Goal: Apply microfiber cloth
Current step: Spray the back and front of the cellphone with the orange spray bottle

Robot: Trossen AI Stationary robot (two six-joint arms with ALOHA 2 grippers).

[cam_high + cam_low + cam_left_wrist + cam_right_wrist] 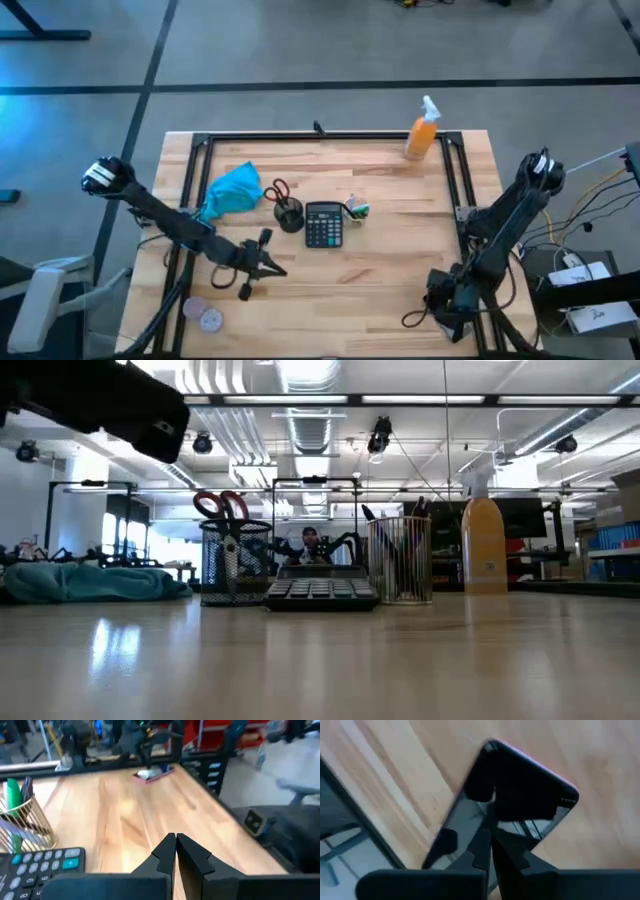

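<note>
turquoise fabric: the microfiber cloth (232, 193) lies bunched on the left part of the wooden table (390, 270), beside the black frame rail, apart from both arms; the low view shows it slumped flat at the far left (90, 582).
left gripper: the left gripper (272, 264) hovers over bare wood nearer the front edge than the cloth, tips pointing toward the table's middle; in its wrist view the fingers meet with no gap and hold nothing (176, 851).
right gripper: the right gripper (437, 300) sits low at the front right corner, well apart from the cloth; its wrist view shows the fingers (487, 851) pressed together over a black smartphone.
neighbours: a mesh cup with red scissors (286, 208) stands just beside the cloth, then the black calculator (323, 224) and a wire pen holder (353, 208); the orange spray bottle (422, 132) is at the far edge.
progress: likely the cloth is not yet picked up.
risk: the left arm would have to pull back and open; reaching with the jaws closed would only shove the cloth, and a wide swing could tip the scissor cup.
risk two: soft folds may slip from a shallow pinch.
</note>
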